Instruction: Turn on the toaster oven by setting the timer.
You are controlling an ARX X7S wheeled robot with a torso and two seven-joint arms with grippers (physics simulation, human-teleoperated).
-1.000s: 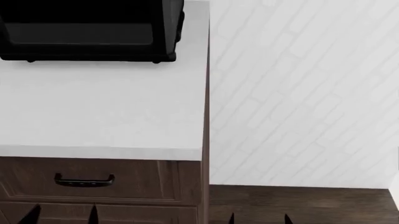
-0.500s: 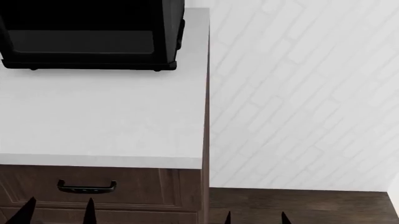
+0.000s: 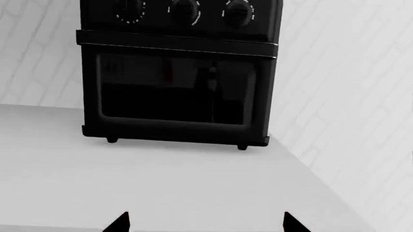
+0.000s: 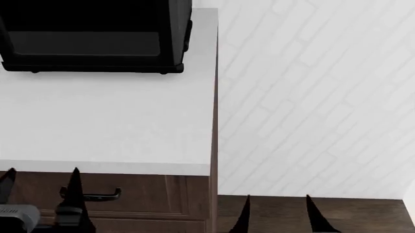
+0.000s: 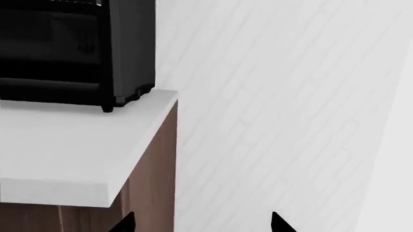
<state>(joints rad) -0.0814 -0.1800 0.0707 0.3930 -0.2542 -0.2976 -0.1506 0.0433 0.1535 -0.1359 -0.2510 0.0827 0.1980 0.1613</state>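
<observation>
Showing toaster oven (image 3: 177, 82), markings unreadable

The left gripper (image 4: 40, 177) has two slim black fingers tapering to sharp points, rising from a grey block with a black part beside it, near the drawer handle (image 4: 91, 194). The right gripper (image 4: 277, 206) shows the same pair of black pointed fingers. In both wrist views only small black triangular fingertips (image 3: 119, 222) show.
</observation>
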